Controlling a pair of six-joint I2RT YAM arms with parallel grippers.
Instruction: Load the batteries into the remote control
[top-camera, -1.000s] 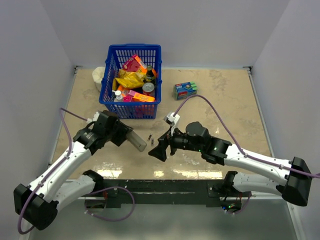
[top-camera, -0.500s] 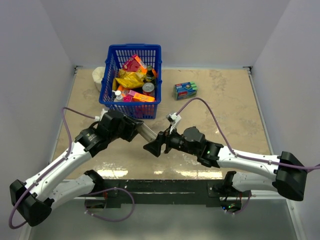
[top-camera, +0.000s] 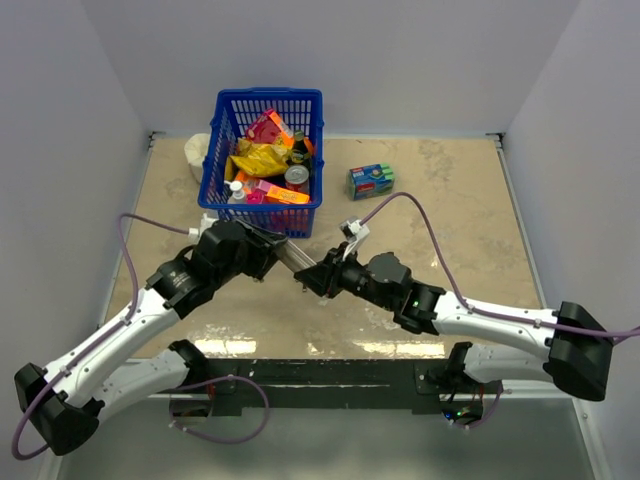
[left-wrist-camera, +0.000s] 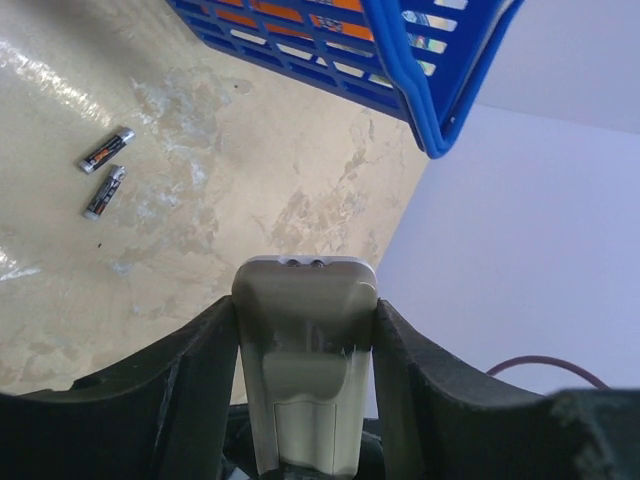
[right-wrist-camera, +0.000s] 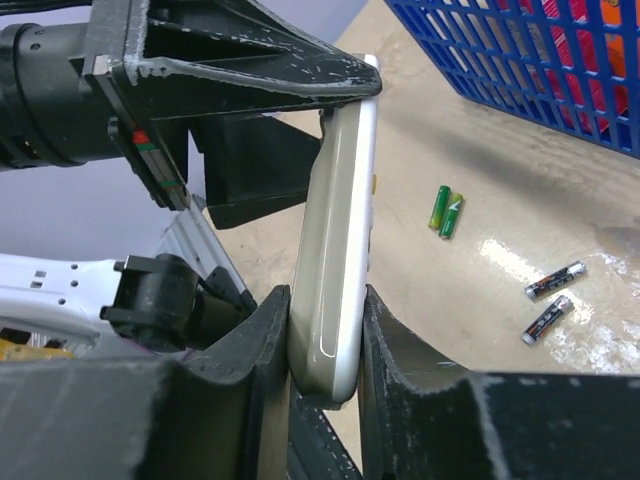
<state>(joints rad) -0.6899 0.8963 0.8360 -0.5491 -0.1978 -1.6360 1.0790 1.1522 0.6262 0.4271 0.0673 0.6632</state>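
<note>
Left hand (left-wrist-camera: 305, 312) and right hand (right-wrist-camera: 325, 300) clamp the remote control (right-wrist-camera: 345, 200) — basket (top-camera: 262, 219) holds packets (top-camera: 258, 158), bottles (top-camera: 298, 147).

Bright, soft overhead light leaves glare on the table (top-camera: 300, 340) and the remote control (right-wrist-camera: 335, 260), shadows faint.

Slim grey remote (right-wrist-camera: 335, 250) aloft, on edge; 2 dark batteries (left-wrist-camera: 107, 150) flat, adjacent.

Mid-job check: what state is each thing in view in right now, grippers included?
remote control: held between both grippers, one at each end.
left gripper: shut on the remote control.
right gripper: shut on the remote control.
dark batteries: two, loose on the table, not loaded.
green batteries: pair lying side by side on the table.
basket: upright, full.
</note>
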